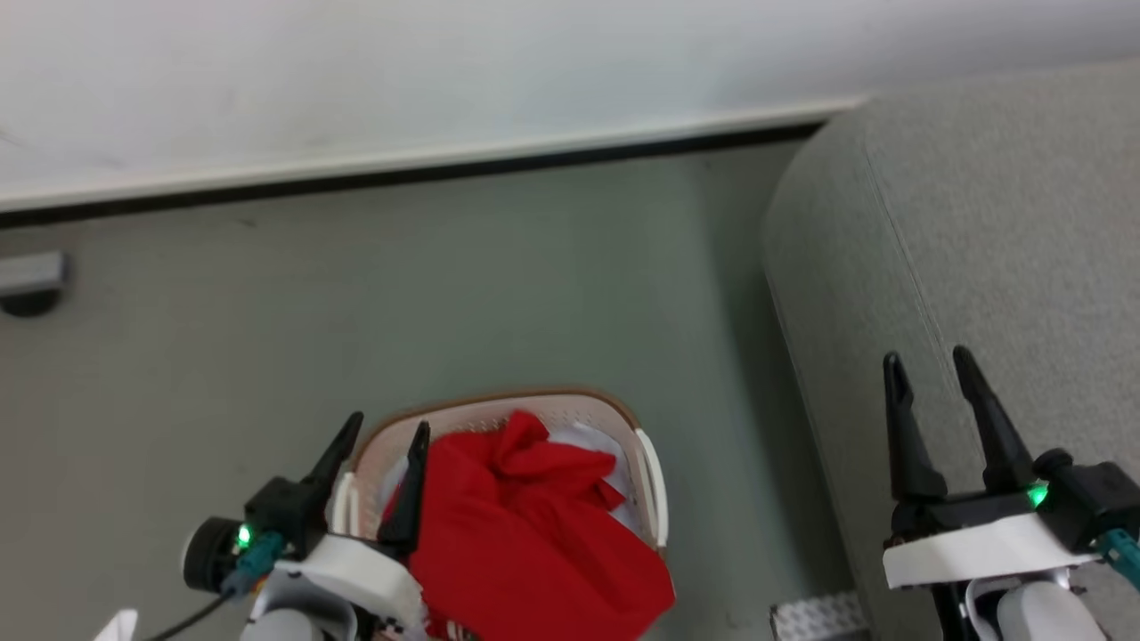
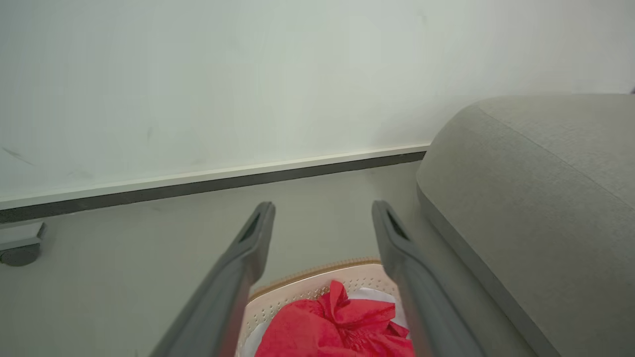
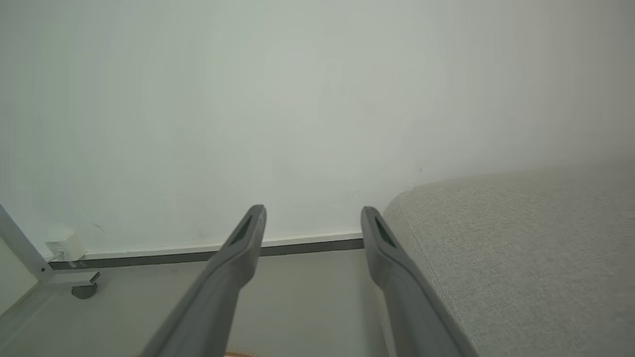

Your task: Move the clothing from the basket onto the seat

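Bright red clothing (image 1: 525, 525) is heaped in the cream basket (image 1: 570, 408) with a brown rim, low in the head view; white fabric shows beneath it. In the left wrist view the clothing (image 2: 337, 327) lies in the basket (image 2: 307, 292) between my fingers. My left gripper (image 1: 387, 427) hangs open over the basket's left rim, holding nothing. The large grey seat (image 1: 980, 231) fills the right side. My right gripper (image 1: 931, 361) stands open above the seat's near edge, empty. The seat (image 3: 521, 258) lies beneath the right gripper (image 3: 312, 213).
The grey floor (image 1: 445, 285) runs between basket and seat. A white wall with a dark skirting strip (image 1: 401, 174) closes the back. A grey caster foot (image 1: 31, 285) sits at the far left. A textured metal plate (image 1: 815, 616) lies at the seat's base.
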Robot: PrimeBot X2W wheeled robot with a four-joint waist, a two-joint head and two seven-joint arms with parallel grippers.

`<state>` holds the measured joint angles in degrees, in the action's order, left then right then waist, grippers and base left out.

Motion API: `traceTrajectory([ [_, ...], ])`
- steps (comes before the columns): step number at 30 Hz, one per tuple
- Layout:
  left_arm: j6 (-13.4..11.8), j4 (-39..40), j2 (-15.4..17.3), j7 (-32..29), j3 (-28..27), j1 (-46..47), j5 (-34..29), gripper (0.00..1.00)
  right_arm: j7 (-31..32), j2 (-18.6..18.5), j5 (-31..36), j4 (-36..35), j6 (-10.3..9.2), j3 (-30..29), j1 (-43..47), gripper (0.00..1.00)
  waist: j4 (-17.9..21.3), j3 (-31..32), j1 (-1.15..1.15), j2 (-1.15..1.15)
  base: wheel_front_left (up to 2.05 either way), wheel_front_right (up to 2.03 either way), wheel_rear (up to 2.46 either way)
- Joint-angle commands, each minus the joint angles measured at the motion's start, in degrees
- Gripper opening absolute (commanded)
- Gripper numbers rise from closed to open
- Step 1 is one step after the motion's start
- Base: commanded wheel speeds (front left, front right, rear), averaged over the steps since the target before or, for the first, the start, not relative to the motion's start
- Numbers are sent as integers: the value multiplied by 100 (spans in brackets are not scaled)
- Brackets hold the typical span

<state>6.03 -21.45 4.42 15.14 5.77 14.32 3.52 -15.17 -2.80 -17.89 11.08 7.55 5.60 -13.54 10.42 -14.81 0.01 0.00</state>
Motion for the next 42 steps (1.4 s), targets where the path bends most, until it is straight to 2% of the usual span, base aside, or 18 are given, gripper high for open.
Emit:
traceTrajectory([
  [1,18,-40,65,2,-10,77,-54,100,3,-18,-20,-19,-12,-10,-89,100,284,-344,-1,0,0,0,0],
  [8,92,-1161,402,-13,311,840,-209,100,4,-15,-182,-173,-12,-106,-383,100,612,-947,-1,0,0,0,0],
  [16,143,-2667,699,-319,753,1828,-254,100,4,-16,-355,-310,-12,-62,-663,100,989,-1593,-1,0,0,0,0],
  [23,147,-3854,862,-668,968,2490,-260,100,3,-14,-578,-361,-12,45,-782,100,1320,-2081,-1,0,0,0,0],
  [29,150,-4682,879,-1258,1099,2854,-98,100,3,-14,-780,-380,-12,166,-861,100,1551,-2419,-1,0,0,0,0],
  [37,151,-5128,1020,-2198,1364,3123,-256,100,4,-14,-936,-391,-12,330,-977,100,1756,-2791,-1,0,0,0,0],
  [42,124,-5181,1076,-2341,1431,3181,-232,100,3,-16,-979,-407,-12,393,-1009,100,1832,-2917,-1,0,0,0,0],
])
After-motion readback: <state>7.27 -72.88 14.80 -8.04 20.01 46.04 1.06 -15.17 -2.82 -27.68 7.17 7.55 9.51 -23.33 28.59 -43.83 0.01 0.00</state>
